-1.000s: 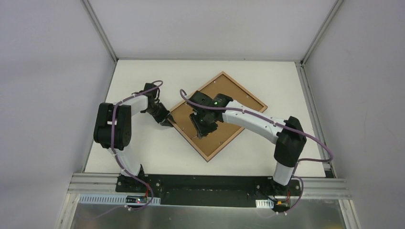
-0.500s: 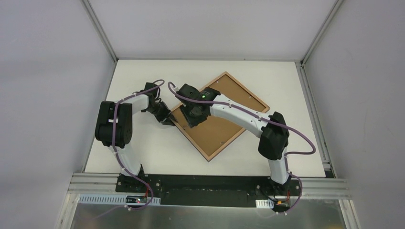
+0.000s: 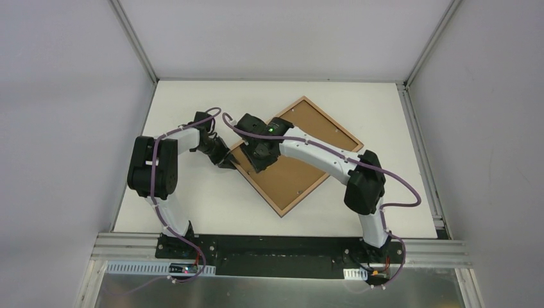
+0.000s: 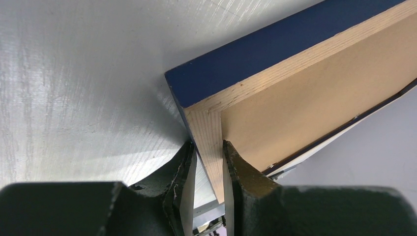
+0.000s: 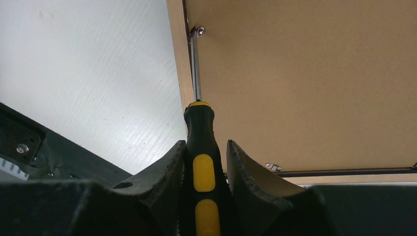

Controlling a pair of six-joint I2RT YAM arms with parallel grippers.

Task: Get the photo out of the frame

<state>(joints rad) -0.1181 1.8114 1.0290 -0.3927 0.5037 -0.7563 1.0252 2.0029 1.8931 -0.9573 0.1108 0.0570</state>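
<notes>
A: Which step is in hand?
B: Clip release, it is judged. The frame [image 4: 275, 54], face down on the table [image 4: 74, 73], is pinched at a corner by the left gripper [image 4: 209, 167]. A screwdriver [image 5: 202, 167] clamped in the right gripper [image 5: 206, 152] is set against a clip [image 5: 198, 31].
A: Next?
B: The clip must be levered aside.

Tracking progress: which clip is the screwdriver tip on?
The far clip, where the screwdriver ends on the frame rail; the near clip lies beside the right gripper.
</notes>
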